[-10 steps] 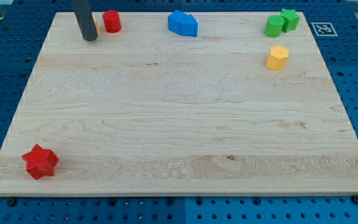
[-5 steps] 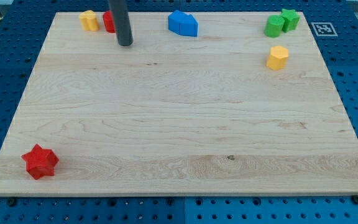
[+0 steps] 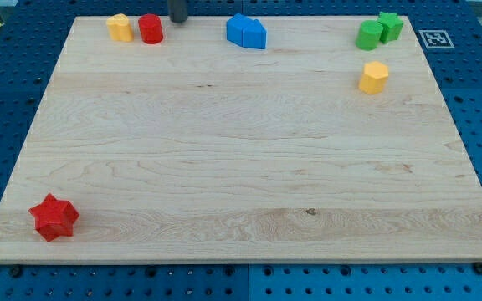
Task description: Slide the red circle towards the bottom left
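The red circle [image 3: 150, 28] stands near the board's top edge, left of centre, right beside a yellow block [image 3: 120, 27] on its left. My tip [image 3: 178, 20] is at the board's top edge, a little to the right of the red circle and slightly above it, with a small gap between them. Only the short lower end of the rod shows; the rest is cut off by the view's top.
A red star [image 3: 53, 216] lies at the board's bottom left corner. Two touching blue blocks [image 3: 247, 32] sit top centre. Two green blocks [image 3: 379, 30] sit top right, with a yellow hexagon [image 3: 374, 77] below them. The wooden board [image 3: 241, 167] rests on a blue pegboard.
My tip has moved from left of the red circle, past its lower side, to its upper right at the board's top edge. No block has moved.
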You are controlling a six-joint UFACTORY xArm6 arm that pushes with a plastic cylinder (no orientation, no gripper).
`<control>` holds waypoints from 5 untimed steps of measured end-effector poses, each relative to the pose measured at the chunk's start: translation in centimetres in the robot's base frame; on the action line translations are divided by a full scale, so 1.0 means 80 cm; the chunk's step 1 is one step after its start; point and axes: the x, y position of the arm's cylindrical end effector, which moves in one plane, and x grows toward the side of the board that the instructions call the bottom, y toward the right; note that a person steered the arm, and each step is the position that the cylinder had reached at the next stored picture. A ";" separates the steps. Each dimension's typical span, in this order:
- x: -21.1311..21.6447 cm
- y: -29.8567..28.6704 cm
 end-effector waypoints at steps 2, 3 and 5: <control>0.000 -0.050; 0.000 -0.040; 0.040 -0.029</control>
